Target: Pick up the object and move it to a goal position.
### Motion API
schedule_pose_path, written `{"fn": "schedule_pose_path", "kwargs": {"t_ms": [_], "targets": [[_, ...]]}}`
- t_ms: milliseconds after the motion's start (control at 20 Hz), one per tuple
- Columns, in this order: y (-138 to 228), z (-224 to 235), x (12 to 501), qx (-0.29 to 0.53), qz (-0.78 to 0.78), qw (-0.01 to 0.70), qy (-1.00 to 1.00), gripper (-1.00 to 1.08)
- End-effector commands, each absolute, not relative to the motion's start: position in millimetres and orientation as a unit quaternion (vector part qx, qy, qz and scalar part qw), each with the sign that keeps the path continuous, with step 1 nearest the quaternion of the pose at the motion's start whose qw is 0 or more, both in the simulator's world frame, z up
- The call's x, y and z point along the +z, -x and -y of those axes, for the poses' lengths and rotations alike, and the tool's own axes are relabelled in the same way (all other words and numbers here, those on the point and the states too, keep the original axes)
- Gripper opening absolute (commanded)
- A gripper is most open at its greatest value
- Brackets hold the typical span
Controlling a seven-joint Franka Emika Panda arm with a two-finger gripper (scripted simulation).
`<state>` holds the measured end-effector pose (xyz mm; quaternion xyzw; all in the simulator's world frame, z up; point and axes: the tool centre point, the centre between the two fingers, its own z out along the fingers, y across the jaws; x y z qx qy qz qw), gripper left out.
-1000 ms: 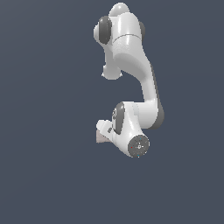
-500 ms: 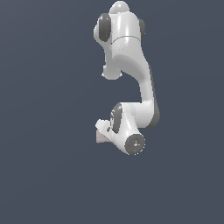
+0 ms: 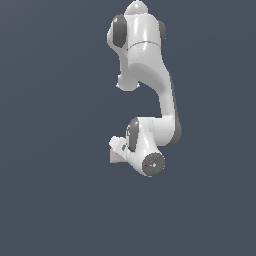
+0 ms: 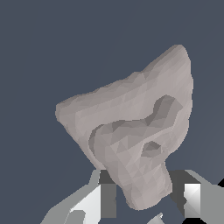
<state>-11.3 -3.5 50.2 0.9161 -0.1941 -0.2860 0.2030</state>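
In the wrist view, the nearest things are the two fingers [image 4: 105,199] of the gripper [image 4: 146,201]. They are grey and white, and they stand on either side of the narrow lower end of the object [image 4: 131,131]. The jaws are only partly open, about as wide as this narrow end, and they seem to be closed on it: the one finger touches the object's side, and the other finger [image 4: 191,199] is just beside it, but the contact on that side I cannot see clearly.

The object is a pale pinkish-grey lump with a rough surface like stone. Beyond the fingers it becomes wider. It has a raised curved ridge across its middle, a small hollow under the ridge, and one pointed corner at the far end. Behind the object there is only the plain dark blue-grey floor.

In the exterior view, the white arm [image 3: 150,75] hangs down from the top of the picture. It bends at an elbow on the exterior view's right and folds back to the wrist [image 3: 147,150]. The gripper [image 3: 119,147] comes out of the wrist toward the exterior view's left. The object [image 3: 115,157] shows there as a small pale wedge at the fingertips, touching the gripper and partly hidden by it. It rests on the plain dark blue-grey floor. No container is to be seen in either view.
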Motion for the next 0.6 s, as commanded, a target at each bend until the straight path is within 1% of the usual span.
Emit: {"fn": "schedule_pose_path", "kwargs": {"t_ms": [0,550], "targets": [[11.4,3.7,50.0,-0.286,0.194,0.203,-0.916,-1.0],[16.6,2.6,56.7,-0.286,0.194,0.203,-0.916,-1.0]]}}
